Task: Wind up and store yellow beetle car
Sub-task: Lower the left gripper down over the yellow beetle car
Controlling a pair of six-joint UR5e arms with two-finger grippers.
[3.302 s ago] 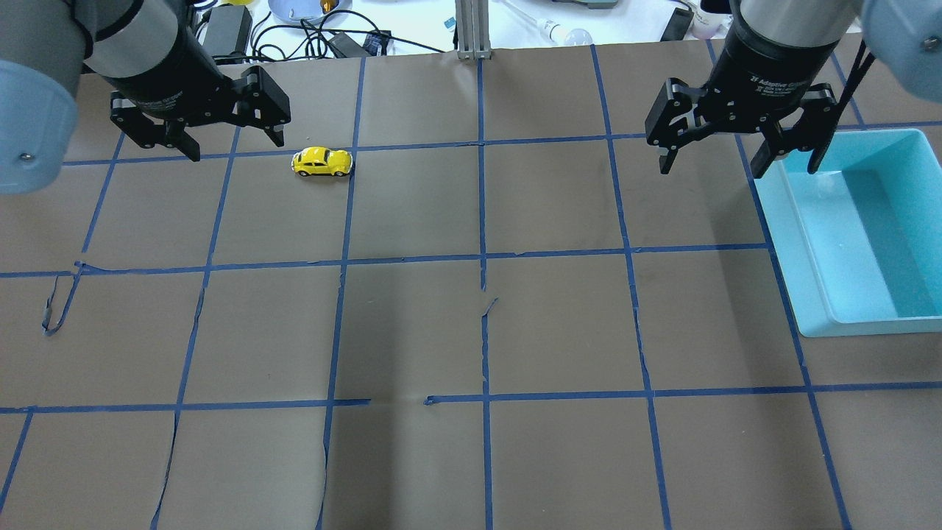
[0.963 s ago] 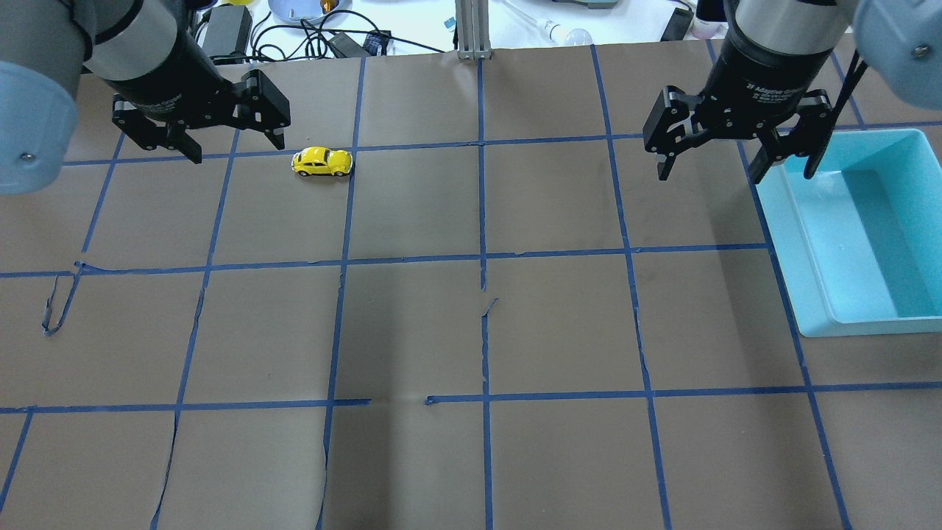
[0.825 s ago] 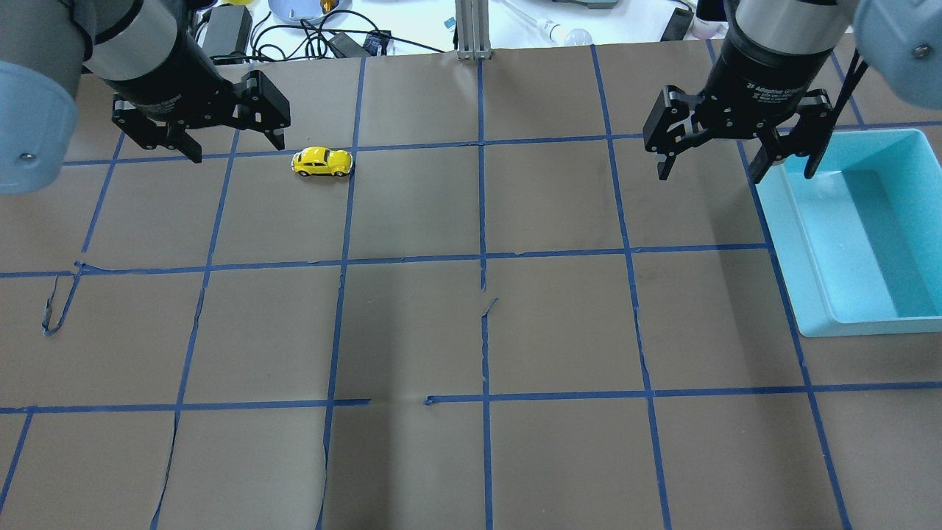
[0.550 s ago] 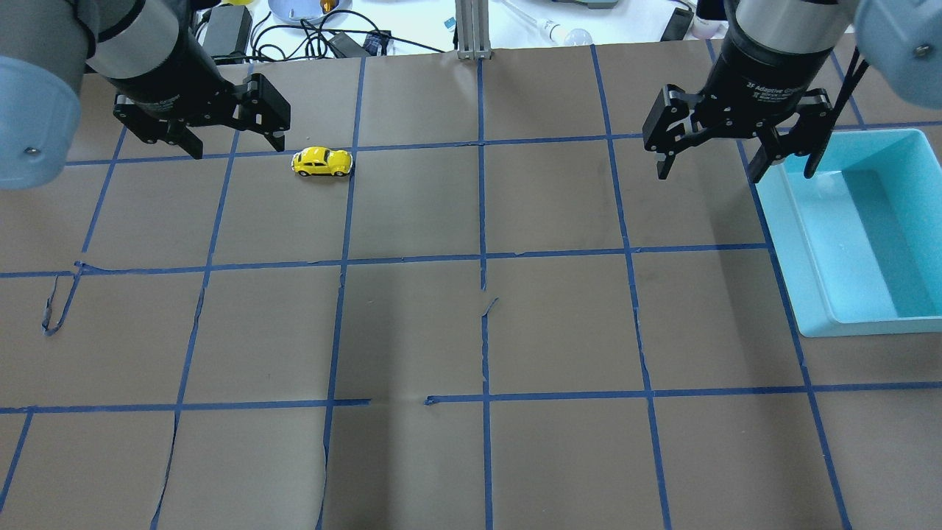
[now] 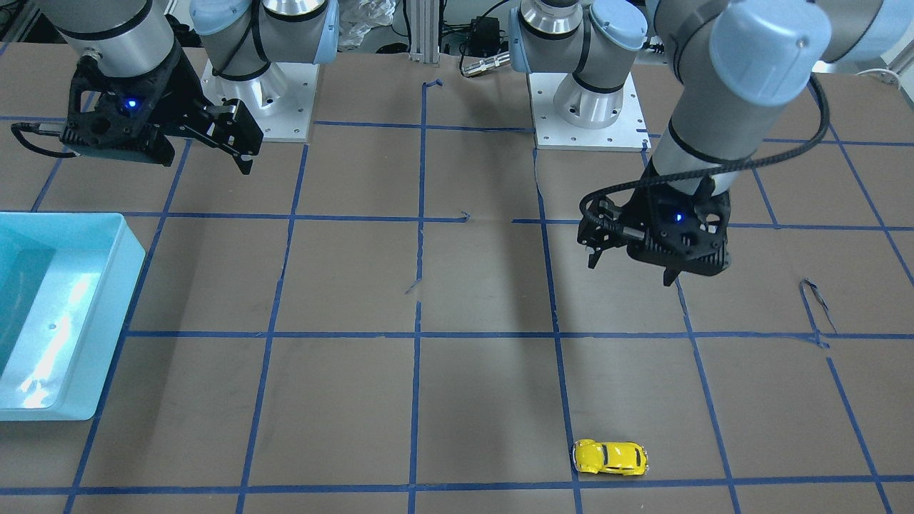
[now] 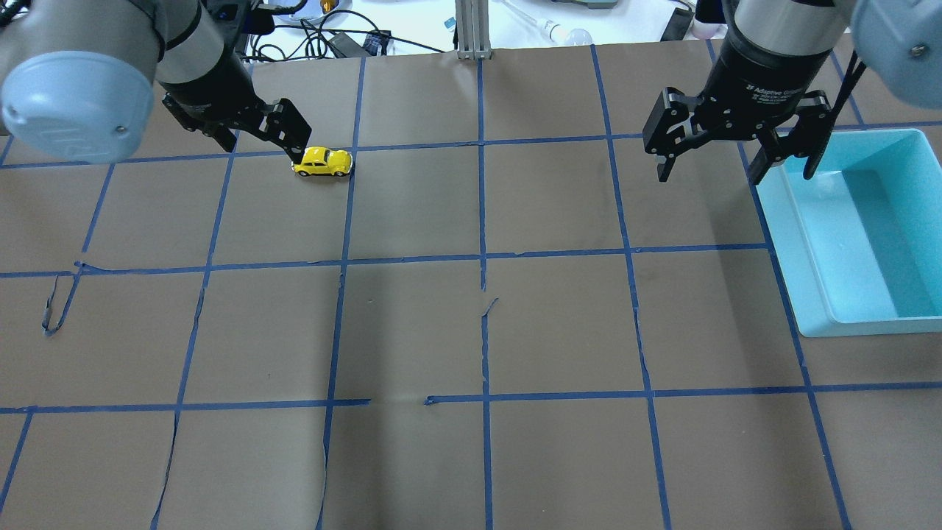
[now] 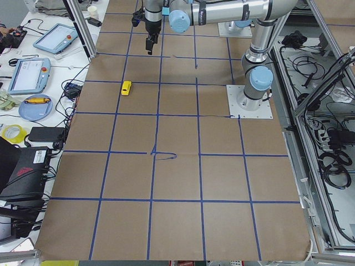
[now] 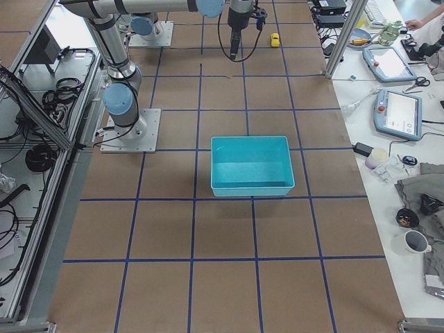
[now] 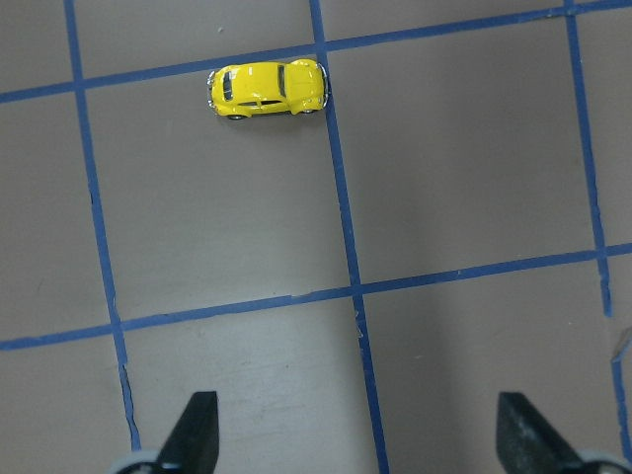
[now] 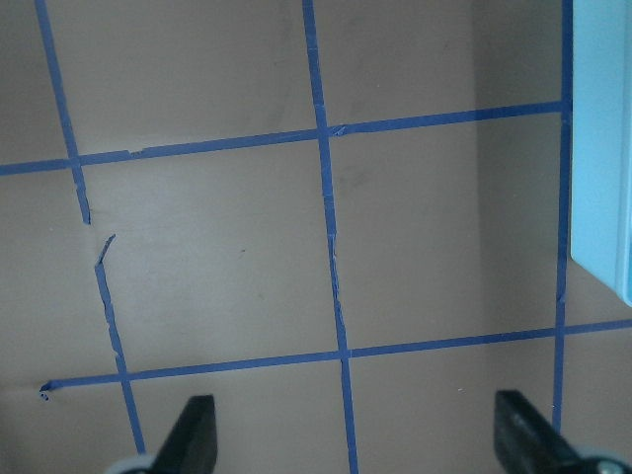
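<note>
The yellow beetle car (image 6: pixel 322 162) stands on the brown paper at the far left of the table, beside a blue tape crossing. It also shows in the front view (image 5: pixel 610 457) and in the left wrist view (image 9: pixel 267 87), near the top and well ahead of the fingers. My left gripper (image 6: pixel 257 141) is open and empty, above the table just left of the car; it also shows in the front view (image 5: pixel 630 271). My right gripper (image 6: pixel 710 173) is open and empty, hovering by the left rim of the light blue bin (image 6: pixel 802 243).
The bin (image 5: pixel 107 300) is empty. Cables and power bricks (image 6: pixel 324 37) and an aluminium post (image 6: pixel 473 29) lie past the table's far edge. A peeled tape loop (image 6: pixel 55 309) sits at the left. Blue tape lines grid the paper.
My left arm has swung and turned, carrying its open gripper right towards the car. The car and my right gripper have hardly moved.
</note>
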